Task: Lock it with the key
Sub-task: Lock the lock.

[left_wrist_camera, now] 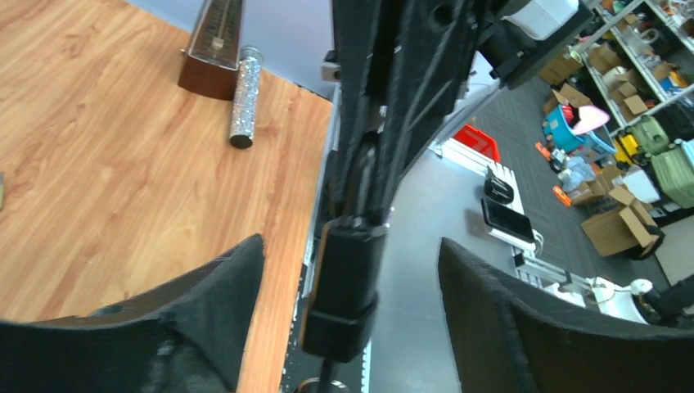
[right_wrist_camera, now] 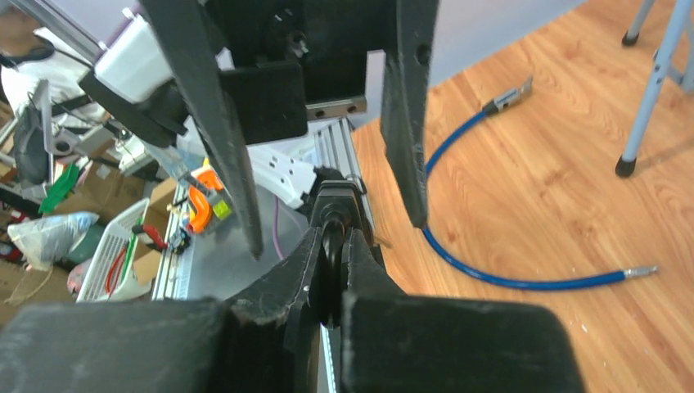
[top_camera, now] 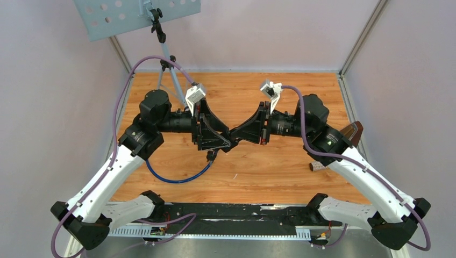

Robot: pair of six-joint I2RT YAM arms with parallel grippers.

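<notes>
From above, both arms meet over the wooden surface (top_camera: 269, 172), a blue cable (top_camera: 180, 181) lying beneath. Left wrist: the left hand (left_wrist_camera: 348, 254) gapes around the black lock (left_wrist_camera: 344, 282). Right wrist: the right hand (right_wrist_camera: 334, 246) pinches that lock; an off-centre closure could knock it loose. No container sits on the surface.

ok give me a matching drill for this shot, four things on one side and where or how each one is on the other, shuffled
1 left gripper
2 right gripper
3 blue cable
4 silver tube

a beside the metronome
b shut on a small black block
c curved on the wooden table
d jaws wide open

Pairs: 1-d, 2-b, 3-c, 4-a
</notes>
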